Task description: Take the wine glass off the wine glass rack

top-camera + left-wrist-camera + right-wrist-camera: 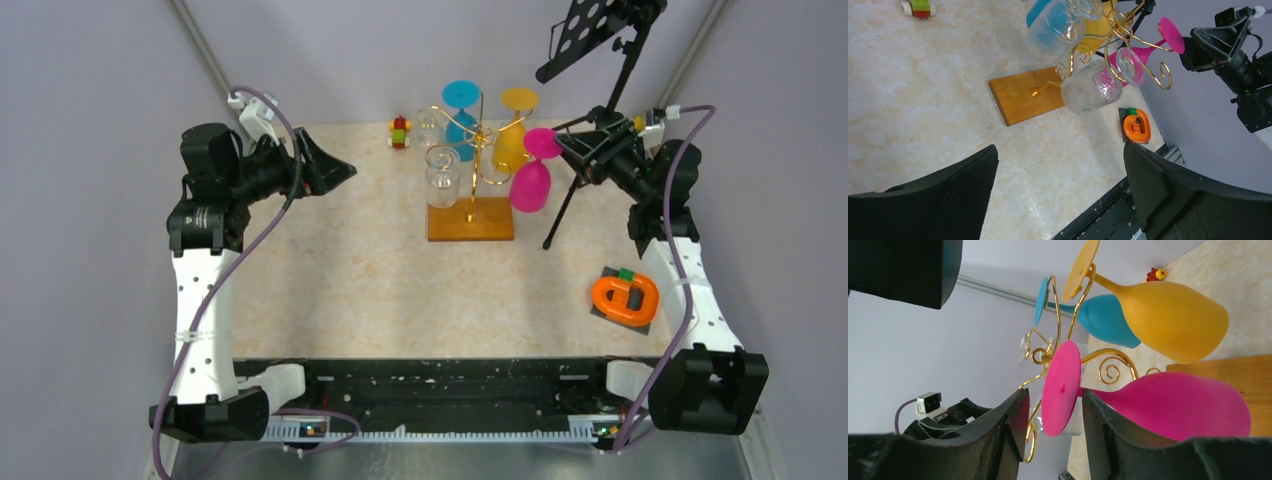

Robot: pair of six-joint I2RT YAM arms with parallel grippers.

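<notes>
Top view: pink wine glass (530,183) hung bowl-down on right side of wine glass rack (471,205); right gripper (562,148) at its foot; left gripper (340,172) well left of rack.
Left wrist view: left jaws spread wide, nothing held.
Right wrist view: jaws spread either side of pink foot, not yet pinched. Foot likely best clamped squarely, then slid outward along scroll arm, rack left undisturbed.

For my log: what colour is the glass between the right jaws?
Magenta; the wine glass shows best in the right wrist view.
</notes>
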